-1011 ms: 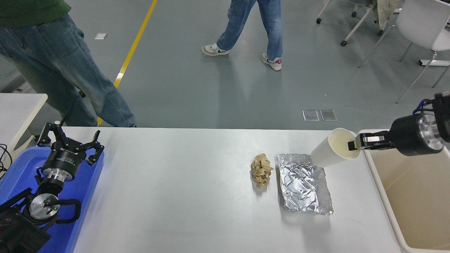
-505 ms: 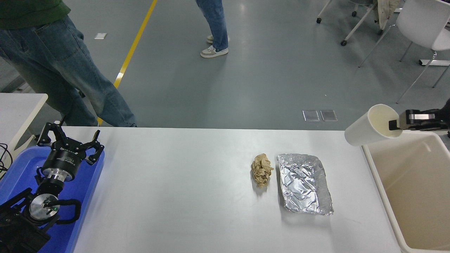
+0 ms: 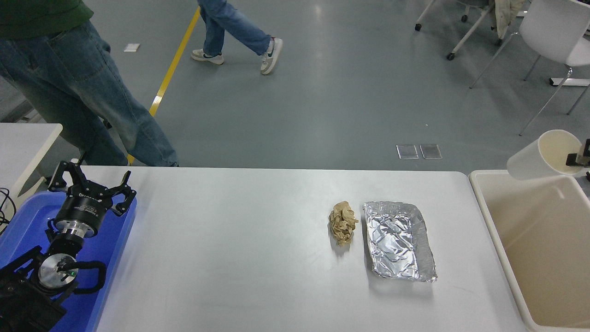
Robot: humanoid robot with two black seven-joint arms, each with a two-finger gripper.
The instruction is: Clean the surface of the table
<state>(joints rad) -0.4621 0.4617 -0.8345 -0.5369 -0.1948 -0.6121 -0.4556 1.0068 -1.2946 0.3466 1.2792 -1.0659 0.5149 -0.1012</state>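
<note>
The table surface (image 3: 239, 249) is a wide white top. On its right half lie a crumpled brown paper ball (image 3: 343, 222) and a crinkled foil tray (image 3: 398, 240) side by side. At the right edge my right gripper (image 3: 575, 159) is shut on the rim of a white paper cup (image 3: 539, 157), held tilted in the air over the far end of the beige bin (image 3: 507, 258). Only the fingertips show; the arm is out of frame. My left gripper (image 3: 91, 183) stays parked open over the blue tray (image 3: 110, 258) at the lower left.
A person in jeans (image 3: 78, 92) stands at the far left corner of the table. Another person walks across the floor behind. A smaller white table (image 3: 23, 143) sits at the left. Chairs stand at the upper right.
My right gripper has carried the cup up and to the right, from above the foil tray to over the bin. The walking person moved left. The left arm is unchanged.
</note>
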